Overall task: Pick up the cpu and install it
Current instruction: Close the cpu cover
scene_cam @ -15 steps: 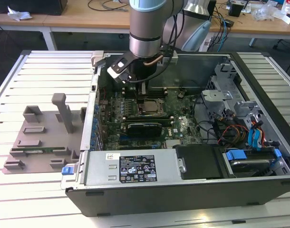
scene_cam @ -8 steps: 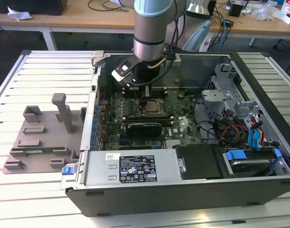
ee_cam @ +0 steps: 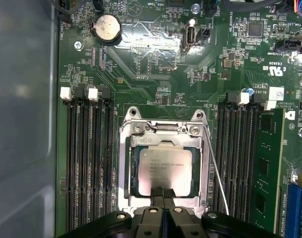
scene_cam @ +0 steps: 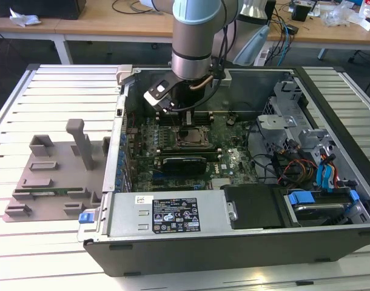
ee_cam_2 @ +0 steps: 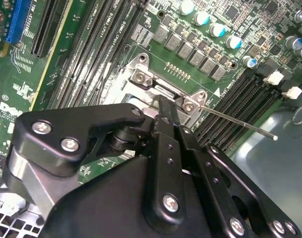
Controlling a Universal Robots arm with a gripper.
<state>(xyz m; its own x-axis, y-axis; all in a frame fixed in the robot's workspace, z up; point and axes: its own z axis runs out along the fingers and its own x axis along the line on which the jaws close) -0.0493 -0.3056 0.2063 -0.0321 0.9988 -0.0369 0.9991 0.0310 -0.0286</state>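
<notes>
The cpu (ee_cam: 163, 168), a flat square chip with a silvery-grey top, lies flat inside the metal-framed socket (ee_cam: 125, 168) on the green motherboard. My gripper (ee_cam: 163, 192) hangs right over the chip's edge, its two black fingers pressed together with nothing between them. In the second wrist view the gripper (ee_cam_2: 163, 106) reaches down to the socket frame (ee_cam_2: 141, 74) and covers most of the chip. In the exterior view the arm stands over the open computer case, with the gripper (scene_cam: 188, 124) just above the socket (scene_cam: 192, 139).
A thin wire lever (ee_cam: 218, 173) stands raised beside the socket. Memory slots (ee_cam: 86, 168) flank it on both sides. A long black card (scene_cam: 184, 162) lies nearby. Drive cages and cables (scene_cam: 306, 151) fill the exterior view's right. A grey fixture (scene_cam: 51, 176) sits outside the case.
</notes>
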